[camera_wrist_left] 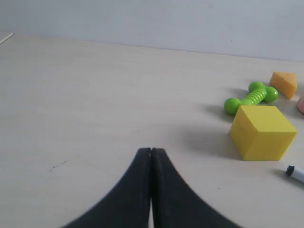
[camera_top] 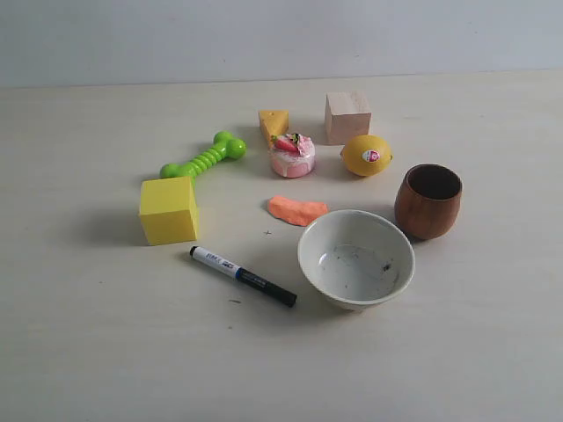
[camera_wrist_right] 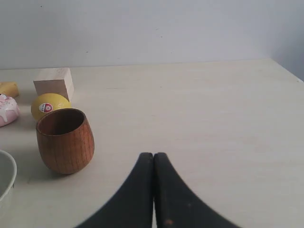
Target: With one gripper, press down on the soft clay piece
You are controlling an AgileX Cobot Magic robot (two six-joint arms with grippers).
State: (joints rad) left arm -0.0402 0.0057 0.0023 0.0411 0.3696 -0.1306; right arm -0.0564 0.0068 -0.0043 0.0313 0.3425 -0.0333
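Both closed and cropped: left gripper (camera_wrist_left: 151, 150), right gripper (camera_wrist_right: 153, 155).

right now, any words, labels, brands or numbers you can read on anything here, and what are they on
No text here is legible.
On the lemon, a red and white sticker: print too small to read.
On the marker, dark print on the white barrel: too blurred to read.
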